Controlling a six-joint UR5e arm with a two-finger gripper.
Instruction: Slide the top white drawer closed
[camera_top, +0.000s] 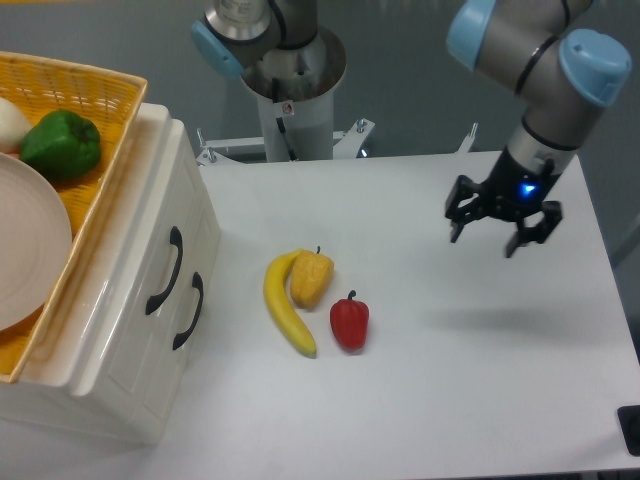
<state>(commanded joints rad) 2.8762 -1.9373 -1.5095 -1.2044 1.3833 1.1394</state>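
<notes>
The white cabinet stands at the left of the table. The top white drawer is its upper front panel, with a curved black handle. Its front looks close to flush with the lower drawer front; I cannot tell how far out it stands. My gripper hangs above the table at the far right, well away from the cabinet. Its jaws are open and hold nothing.
A yellow wicker basket sits on top of the cabinet with a green pepper, a white plate and a white round item. A banana, a yellow vegetable and a red pepper lie mid-table.
</notes>
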